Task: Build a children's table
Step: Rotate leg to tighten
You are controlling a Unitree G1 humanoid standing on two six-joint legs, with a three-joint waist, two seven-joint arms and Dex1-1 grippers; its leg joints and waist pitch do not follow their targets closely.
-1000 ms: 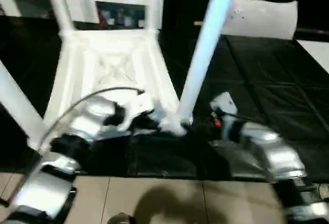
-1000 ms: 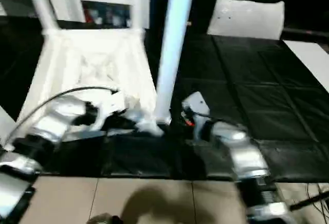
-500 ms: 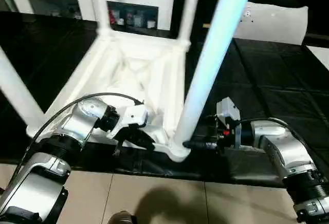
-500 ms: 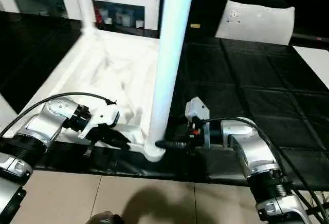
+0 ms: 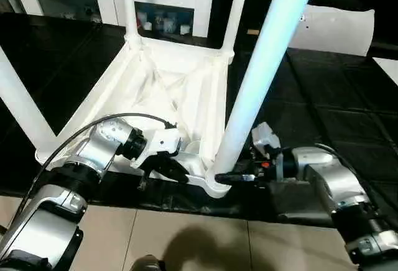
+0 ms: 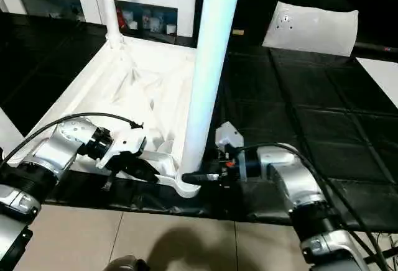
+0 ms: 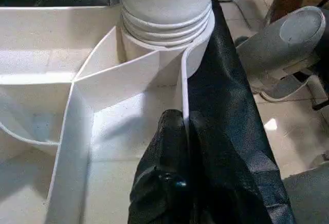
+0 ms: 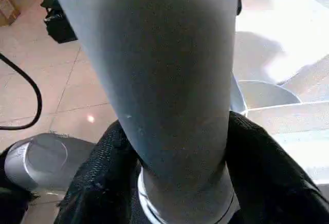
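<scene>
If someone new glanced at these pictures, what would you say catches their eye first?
Most striking is the white tabletop, lying upside down on the black-covered work table with its legs pointing up. The nearest leg rises in the foreground, and the right gripper has a finger on each side of its base, while the left gripper pinches the tabletop's near rim.

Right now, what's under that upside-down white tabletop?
A black cover spreads beneath the tabletop and past its edges, over a raised work table. Whatever lies directly under its middle is covered.

near leg (image 5: 261,78) cut off above, far legs likewise
</scene>
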